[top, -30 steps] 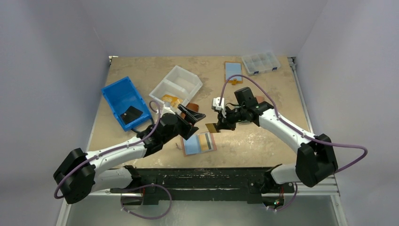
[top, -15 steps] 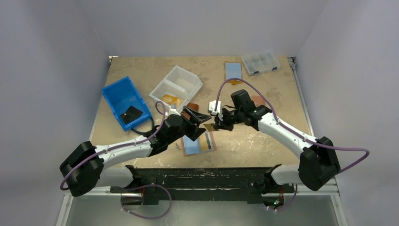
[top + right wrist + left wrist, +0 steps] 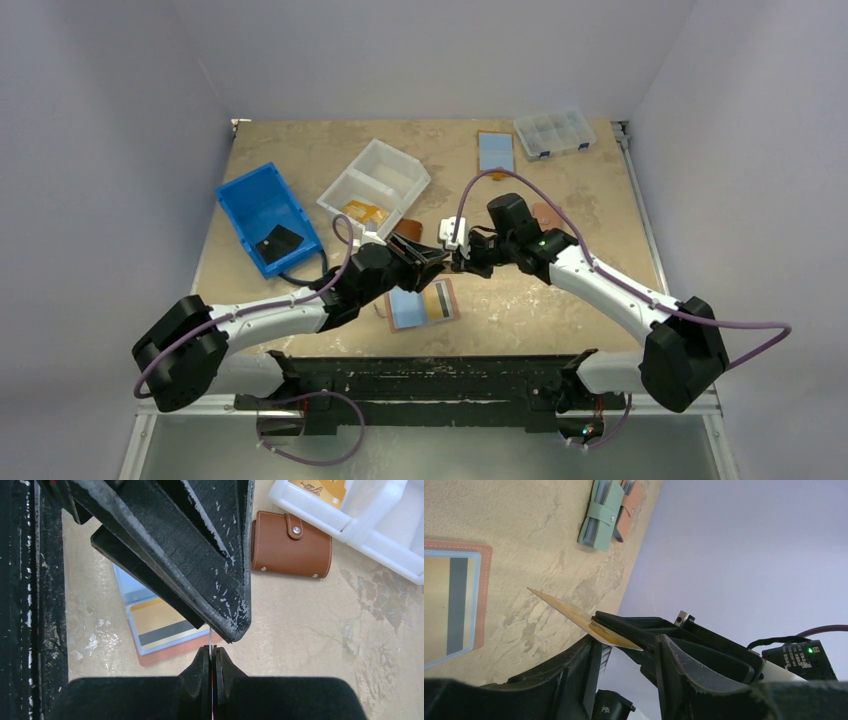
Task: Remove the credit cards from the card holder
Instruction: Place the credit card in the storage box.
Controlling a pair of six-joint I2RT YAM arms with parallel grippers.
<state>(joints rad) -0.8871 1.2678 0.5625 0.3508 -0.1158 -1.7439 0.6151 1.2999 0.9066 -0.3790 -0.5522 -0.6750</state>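
Note:
The card holder (image 3: 422, 303) lies open on the table, brown-rimmed, with a light-blue panel on its left half and a gold card with a dark stripe on its right; it also shows in the left wrist view (image 3: 454, 605) and the right wrist view (image 3: 155, 625). My right gripper (image 3: 462, 262) (image 3: 210, 652) is shut on a thin gold card (image 3: 574, 617), seen edge-on in its own view (image 3: 210, 639), above the holder. My left gripper (image 3: 432, 260) (image 3: 624, 655) is open. The card's free end sits between its fingers (image 3: 200, 555), not clamped.
A blue bin (image 3: 268, 215) and a white bin (image 3: 375, 180) with gold cards stand at the back left. A closed brown wallet (image 3: 290, 545) lies by the white bin. A clear compartment box (image 3: 555, 132) and an open orange-rimmed card holder with a light-blue inside (image 3: 496, 150) lie at the back. Green and brown wallets (image 3: 604, 512) lie to the right.
The two grippers have closed in on each other above the holder. The right gripper brought the gold card left, and its end now lies between the left gripper's open fingers.

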